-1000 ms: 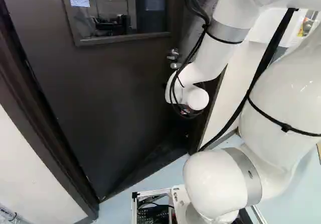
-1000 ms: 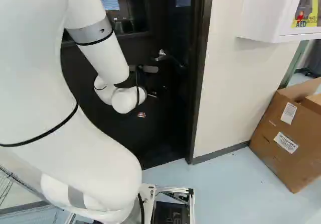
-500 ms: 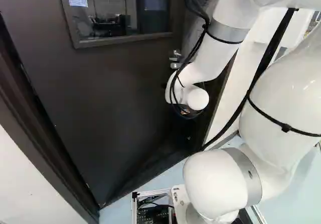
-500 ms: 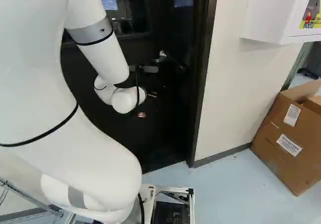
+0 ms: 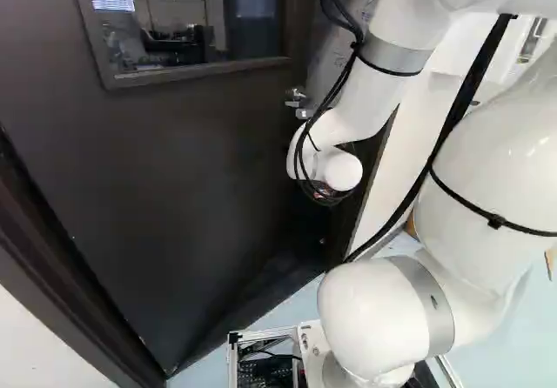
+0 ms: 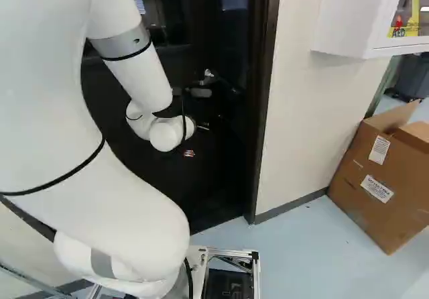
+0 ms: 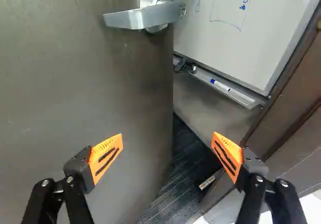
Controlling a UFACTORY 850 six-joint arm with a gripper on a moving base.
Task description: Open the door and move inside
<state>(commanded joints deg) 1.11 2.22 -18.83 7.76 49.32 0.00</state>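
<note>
A dark door frame (image 6: 265, 104) borders the doorway on the right. Right of it, a white cabinet (image 6: 345, 17) hangs high on the pale wall (image 6: 301, 98), and an open-topped cardboard box (image 6: 379, 185) sits at the foot of that wall. Past the door's free edge, on the far side, are a whiteboard (image 7: 230, 33) with blue marks, and below it a tray (image 7: 241, 97) holding a blue-capped marker (image 7: 220, 86).

The near floor (image 6: 295, 245) is smooth and pale blue; beyond the door lies dark striped carpet (image 7: 175, 184).

The dark door (image 5: 174, 179), with a window (image 5: 187, 23) in its upper part, stands ajar directly ahead of the hand (image 6: 189, 153). Up close, the hand (image 7: 167, 148) is spread wide, orange pads (image 7: 106, 157) well apart, nothing gripped. The door's free edge shows between them, farther ahead. The silver lever handle (image 7: 143, 17) is beyond the fingertips, apart from them.
</note>
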